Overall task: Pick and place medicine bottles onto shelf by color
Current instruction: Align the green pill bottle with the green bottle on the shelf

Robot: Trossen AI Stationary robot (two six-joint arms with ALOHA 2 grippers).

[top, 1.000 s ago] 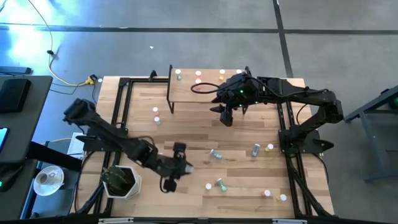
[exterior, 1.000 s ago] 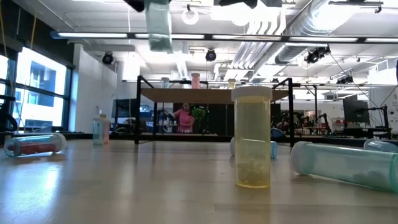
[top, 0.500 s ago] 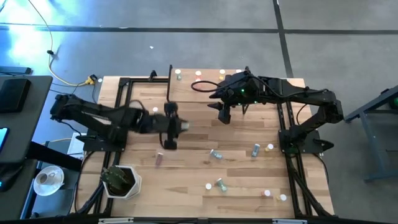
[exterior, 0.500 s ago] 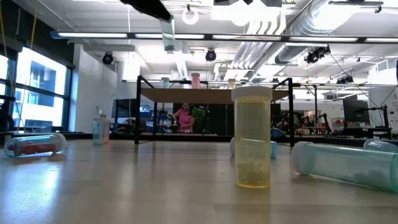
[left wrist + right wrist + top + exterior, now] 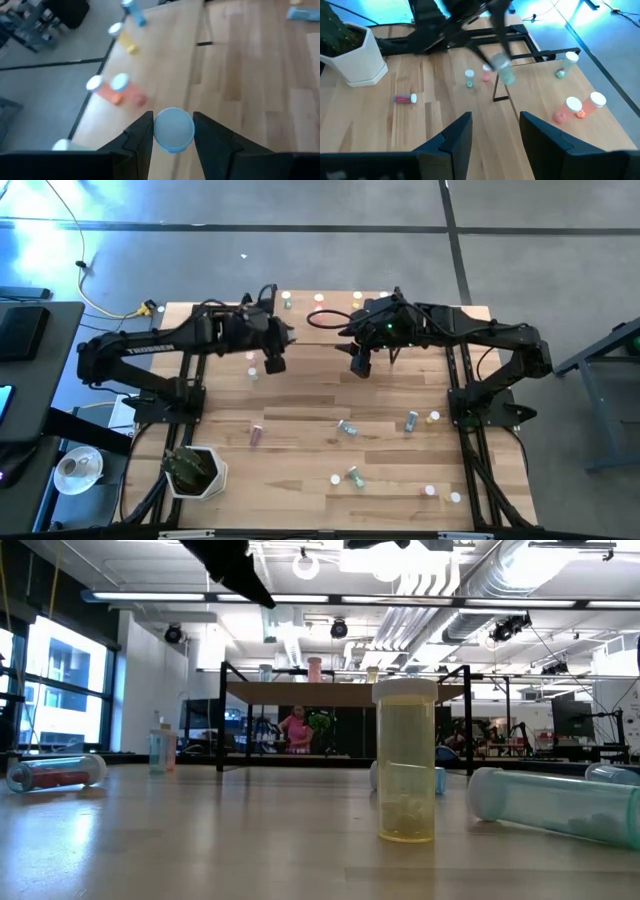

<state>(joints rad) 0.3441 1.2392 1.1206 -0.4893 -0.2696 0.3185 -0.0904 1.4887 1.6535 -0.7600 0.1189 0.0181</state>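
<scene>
The left gripper [image 5: 172, 131] had swung up from the near side of the wooden bench [image 5: 380, 405], clamped on a pale teal white-capped bottle [image 5: 173, 129], to the small light-wood shelf [image 5: 315, 330]. So the drop-off looked close. The right gripper [image 5: 362, 365] hung empty, part-open, just in front of the shelf.

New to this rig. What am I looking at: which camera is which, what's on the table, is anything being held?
It is a two-armed robot at a wooden table. One picture looks straight down from overhead, one looks level across the tabletop, and two come from cameras on the arms' wrists. Small medicine bottles are scattered about; the yellow bottle standing close to the low camera is one. Several more stand on the shelf, a small raised board at the far edge. The left gripper is shut on a pale bottle with a white cap and is near the shelf's left end. The right gripper is open with nothing between its fingers, hanging near the shelf's front edge.
</scene>
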